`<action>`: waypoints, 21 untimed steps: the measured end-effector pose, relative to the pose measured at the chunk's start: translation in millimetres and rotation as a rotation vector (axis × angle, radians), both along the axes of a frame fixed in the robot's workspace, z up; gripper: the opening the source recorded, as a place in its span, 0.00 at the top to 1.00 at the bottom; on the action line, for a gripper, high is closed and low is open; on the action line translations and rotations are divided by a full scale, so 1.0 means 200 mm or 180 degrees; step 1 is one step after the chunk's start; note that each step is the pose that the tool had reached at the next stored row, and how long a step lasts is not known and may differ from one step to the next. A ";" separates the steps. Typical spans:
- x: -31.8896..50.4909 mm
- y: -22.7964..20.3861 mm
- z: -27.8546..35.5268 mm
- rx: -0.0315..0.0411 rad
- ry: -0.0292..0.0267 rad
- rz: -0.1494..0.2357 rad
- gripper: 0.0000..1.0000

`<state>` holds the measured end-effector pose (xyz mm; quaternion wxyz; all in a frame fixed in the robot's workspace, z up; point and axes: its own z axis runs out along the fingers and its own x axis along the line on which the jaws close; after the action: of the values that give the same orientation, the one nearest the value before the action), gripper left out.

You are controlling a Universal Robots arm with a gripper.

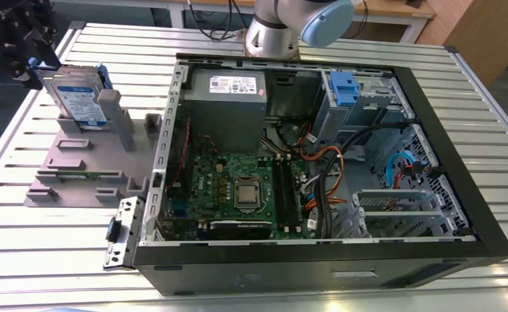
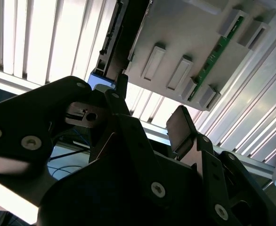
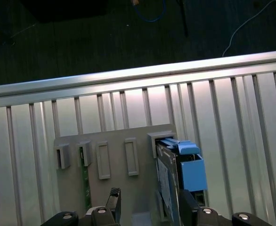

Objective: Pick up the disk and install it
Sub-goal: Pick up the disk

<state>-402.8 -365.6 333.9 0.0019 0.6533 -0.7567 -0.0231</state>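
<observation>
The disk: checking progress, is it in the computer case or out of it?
Out. The disk stands on edge in the grey holder beside the open computer case.

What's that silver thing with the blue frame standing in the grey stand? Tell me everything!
The disk is a flat silver-grey metal-looking rectangle with a white-and-blue label, framed by a blue plastic bracket. It stands upright on edge, slotted into the grey plastic holder on the slatted table, at the exterior view's left of the open computer case. The open black gripper is close by.
</observation>
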 end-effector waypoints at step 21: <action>-0.002 0.063 -0.010 0.0005 0.0000 0.0000 0.40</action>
<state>-403.2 -353.1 331.9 0.0013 0.6533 -0.7567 -0.0237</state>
